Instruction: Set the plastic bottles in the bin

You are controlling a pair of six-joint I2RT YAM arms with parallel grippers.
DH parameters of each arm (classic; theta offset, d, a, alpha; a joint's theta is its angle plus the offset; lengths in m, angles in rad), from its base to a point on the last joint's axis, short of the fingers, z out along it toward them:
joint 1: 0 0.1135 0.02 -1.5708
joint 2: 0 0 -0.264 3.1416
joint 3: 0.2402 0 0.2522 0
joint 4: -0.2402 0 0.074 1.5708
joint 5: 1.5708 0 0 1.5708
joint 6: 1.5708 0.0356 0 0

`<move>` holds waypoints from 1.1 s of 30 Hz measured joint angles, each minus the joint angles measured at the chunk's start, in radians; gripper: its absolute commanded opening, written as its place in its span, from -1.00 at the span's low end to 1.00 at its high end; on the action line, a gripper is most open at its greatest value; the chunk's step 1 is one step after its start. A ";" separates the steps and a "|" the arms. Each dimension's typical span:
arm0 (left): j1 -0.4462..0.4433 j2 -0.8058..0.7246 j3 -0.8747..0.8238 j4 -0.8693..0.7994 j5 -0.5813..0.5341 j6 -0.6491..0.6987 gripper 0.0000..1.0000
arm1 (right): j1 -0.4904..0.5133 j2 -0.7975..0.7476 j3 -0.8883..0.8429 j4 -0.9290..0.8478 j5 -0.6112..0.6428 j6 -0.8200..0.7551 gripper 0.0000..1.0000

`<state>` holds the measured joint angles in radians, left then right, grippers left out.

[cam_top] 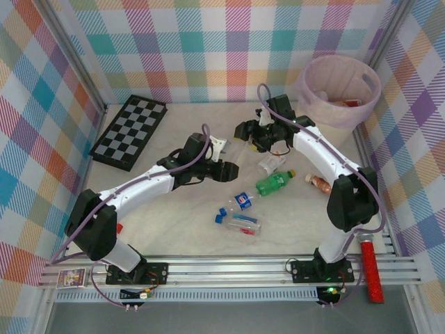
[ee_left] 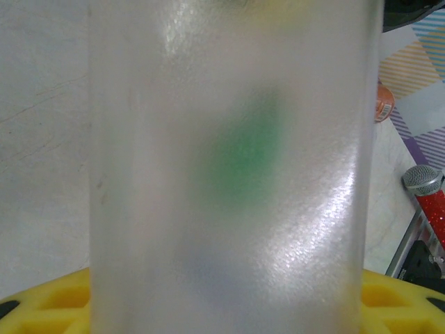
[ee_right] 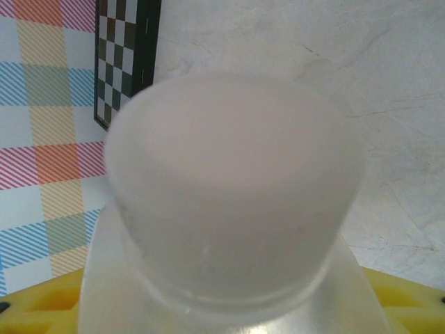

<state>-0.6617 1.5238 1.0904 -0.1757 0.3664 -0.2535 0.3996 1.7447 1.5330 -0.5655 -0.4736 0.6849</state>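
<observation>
A robot test cell rather than a home: a table (cam_top: 174,229) boxed in by plaid cloth walls (cam_top: 208,49), with two arms (cam_top: 139,189) bolted to aluminium rails (cam_top: 229,273) along its near edge.

Inside the bin (cam_top: 325,74), a red-and-white thing (cam_top: 352,103) is too small to name, and the rim hides its lower part. Well away from the bin, the frosted bottle (ee_left: 229,167) clamped in the left gripper (cam_top: 226,169) blurs at the lens and smears whatever lies behind it into a green patch (no outline survives). Nearer the bin, the right gripper (cam_top: 265,136) has its fingertips hidden behind a blurred white-capped bottle (ee_right: 236,188), whose body is cut off below; a grip cannot be told.
</observation>
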 measured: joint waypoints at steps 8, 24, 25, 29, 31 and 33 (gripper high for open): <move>-0.009 0.001 0.007 -0.006 -0.016 -0.009 0.99 | -0.024 -0.010 0.080 -0.077 0.062 -0.070 0.05; -0.011 -0.008 0.005 -0.008 -0.045 -0.016 0.99 | -0.409 -0.024 0.729 -0.182 0.351 -0.324 -0.28; -0.011 -0.008 0.005 -0.008 -0.045 -0.016 1.00 | -0.419 -0.024 0.750 -0.181 0.379 -0.338 -0.29; -0.013 -0.008 0.005 -0.008 -0.045 -0.016 1.00 | -0.440 -0.014 0.840 -0.185 0.528 -0.428 -0.33; -0.013 -0.008 0.005 -0.009 -0.045 -0.016 1.00 | -0.441 0.006 0.887 -0.185 0.595 -0.476 -0.33; -0.015 -0.008 0.005 -0.013 -0.046 -0.016 1.00 | -0.441 0.029 0.918 -0.185 0.660 -0.528 -0.33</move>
<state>-0.6769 1.5154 1.0954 -0.1890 0.3206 -0.2695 -0.0410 1.7741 2.4508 -0.7502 0.1867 0.1566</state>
